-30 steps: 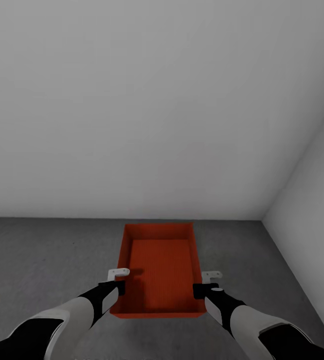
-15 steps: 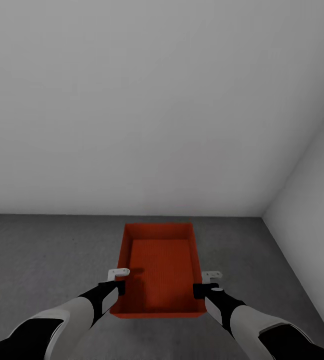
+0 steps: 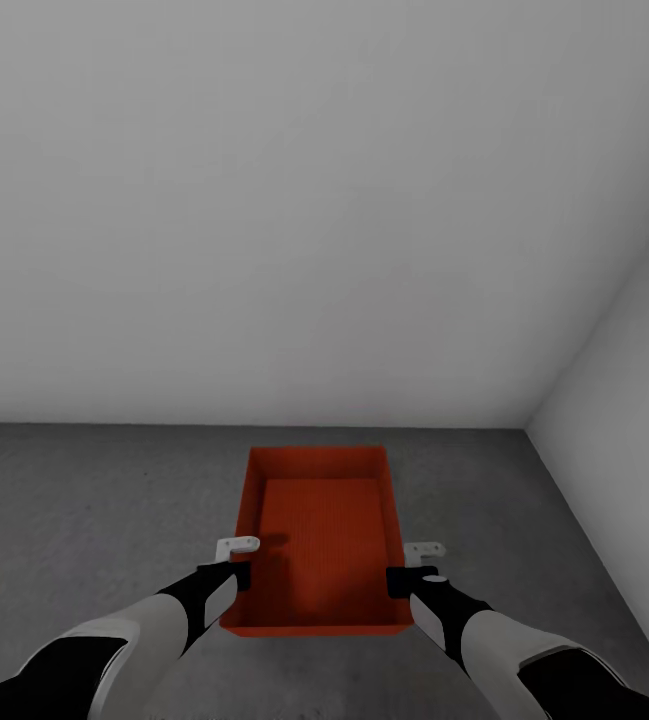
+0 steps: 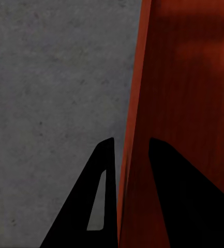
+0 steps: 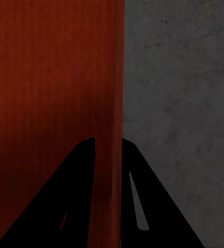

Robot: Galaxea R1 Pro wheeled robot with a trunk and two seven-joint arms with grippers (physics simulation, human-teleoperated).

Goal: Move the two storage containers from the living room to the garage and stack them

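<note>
While the storage container (image 3: 316, 540) hung between my two arms above the dark concrete floor (image 3: 84, 500) of the garage, its long axis ran straight away from the robot toward the pale grey wall (image 3: 294, 200), and its open top faced up, showing nothing inside. I judged from the head view that it was carried low but could not tell whether its base touched the concrete. Both grippers sat at the near end of the long sides, about equally close to the bin, so neither arm had the advantage. My left gripper (image 3: 234, 560) was clamped on the left wall: in the left wrist view its fingers (image 4: 104, 170) straddled the orange rim, one outside over the floor (image 4: 44, 82) and one inside the container (image 4: 184, 77). My right gripper (image 3: 419, 565) gripped the right wall the same way, its fingers (image 5: 86, 160) pinching the rim of the container (image 5: 49, 67) with the concrete (image 5: 179, 77) beside it. Lowering straight down, I judged, was what the next move called for, since the bin lay level and square to the wall.
</note>
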